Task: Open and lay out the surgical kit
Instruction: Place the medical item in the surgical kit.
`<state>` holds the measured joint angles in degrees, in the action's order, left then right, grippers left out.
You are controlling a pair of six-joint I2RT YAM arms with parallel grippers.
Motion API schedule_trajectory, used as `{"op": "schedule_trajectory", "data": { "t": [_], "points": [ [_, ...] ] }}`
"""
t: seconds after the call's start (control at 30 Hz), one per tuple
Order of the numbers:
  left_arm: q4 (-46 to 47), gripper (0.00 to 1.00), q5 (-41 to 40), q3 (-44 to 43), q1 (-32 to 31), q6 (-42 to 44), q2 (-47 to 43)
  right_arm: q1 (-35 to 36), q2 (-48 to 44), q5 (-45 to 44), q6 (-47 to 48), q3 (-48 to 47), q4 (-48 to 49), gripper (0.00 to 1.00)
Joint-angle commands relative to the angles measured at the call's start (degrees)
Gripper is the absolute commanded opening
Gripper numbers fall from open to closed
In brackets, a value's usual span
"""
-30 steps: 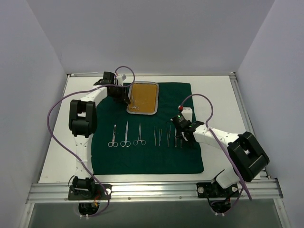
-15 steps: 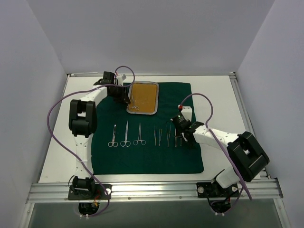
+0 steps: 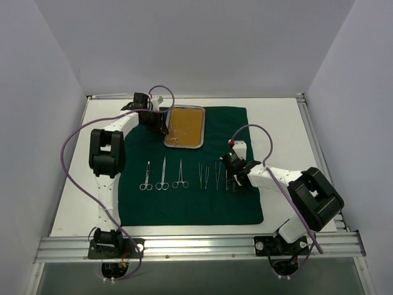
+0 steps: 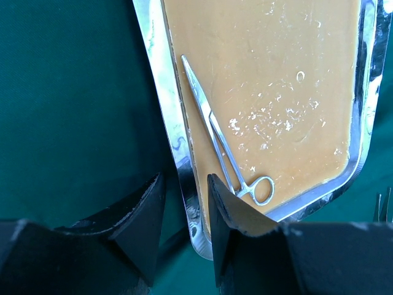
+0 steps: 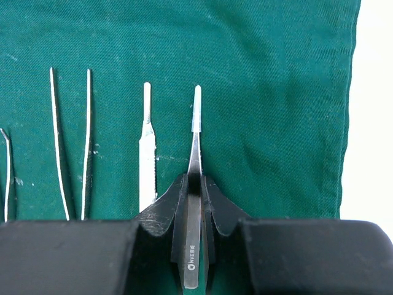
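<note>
You're nearly through: cloth wrap [image 3: 190,206] is lying spread on the table [image 3: 282,123], instruments [image 3: 163,175] sitting in a row on it. Right pincer [image 5: 194,184] is clamping shut on a flat steel handle [image 5: 196,123] at the row's right end. Left pincer [image 4: 185,178] is straddling the tray [image 4: 175,132] rim, half open, gripping nothing. One forceps [image 4: 215,135] is waiting inside.

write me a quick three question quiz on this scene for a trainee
1. True or false: the steel tray is empty.
2. The right gripper has its fingers shut on: A) tweezers, B) a flat steel handle, C) the tray's rim.
3. How many scissor-handled instruments lie in the row on the green cloth?
Key: 1 false, one forceps lies in it. 2 B. 3 three.
</note>
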<state>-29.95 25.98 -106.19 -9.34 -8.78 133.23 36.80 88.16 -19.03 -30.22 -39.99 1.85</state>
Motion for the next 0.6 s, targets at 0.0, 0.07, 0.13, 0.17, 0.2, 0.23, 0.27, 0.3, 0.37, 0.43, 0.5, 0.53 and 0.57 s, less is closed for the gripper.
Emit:
{"op": "schedule_trajectory", "data": {
  "t": [0.0,0.07,0.13,0.17,0.2,0.23,0.27,0.3,0.37,0.43,0.5,0.53,0.57],
  "points": [
    [1.0,0.43,1.5,-1.6,-0.1,-0.1,-1.3,-0.1,2.5,0.2,0.9,0.0,1.8,0.0],
    [1.0,0.43,1.5,-1.6,0.0,0.0,-1.1,-0.1,3.2,0.0,1.0,-0.4,1.8,0.0],
    [0.8,0.43,1.6,-1.7,0.1,0.0,-1.0,-0.1,3.2,-0.7,0.8,-0.5,1.6,0.0],
    [0.8,0.43,1.7,-1.7,0.2,-0.1,-1.0,-0.1,3.0,-0.9,0.8,-0.5,1.7,0.0],
    [0.9,0.43,1.7,-1.7,0.2,-0.1,-1.0,-0.1,2.7,-1.2,0.7,-0.3,1.6,0.0],
    [0.9,0.43,1.7,-1.8,0.2,-0.1,-1.0,-0.1,2.2,-1.6,0.6,-0.3,1.5,0.0],
    [0.9,0.43,1.7,-1.8,0.1,-0.1,-0.9,-0.2,1.9,-1.6,0.6,-0.3,1.5,0.0],
    [0.9,0.43,1.7,-1.9,0.2,-0.1,-0.8,-0.2,1.6,-1.8,0.6,-0.4,1.3,0.0],
    [0.8,0.43,1.9,-2.0,0.2,-0.2,-0.7,-0.1,1.0,-2.1,0.5,-0.9,0.4,0.0],
    [0.9,0.43,1.9,-1.9,0.2,-0.2,-0.7,-0.1,-0.4,-2.1,0.8,-1.5,-0.1,0.0],
    [0.9,0.43,1.9,-1.9,0.2,-0.2,-0.7,-0.2,-1.2,-2.0,0.9,-1.7,-0.4,0.0],
    [0.9,0.43,2.0,-1.9,0.1,-0.2,-0.7,-0.1,-1.3,-2.0,0.9,-1.7,-0.4,0.0],
    [0.9,0.43,2.0,-1.9,0.2,-0.2,-0.7,-0.1,-1.3,-2.3,0.9,-1.8,-0.5,0.0]
  ]
}}
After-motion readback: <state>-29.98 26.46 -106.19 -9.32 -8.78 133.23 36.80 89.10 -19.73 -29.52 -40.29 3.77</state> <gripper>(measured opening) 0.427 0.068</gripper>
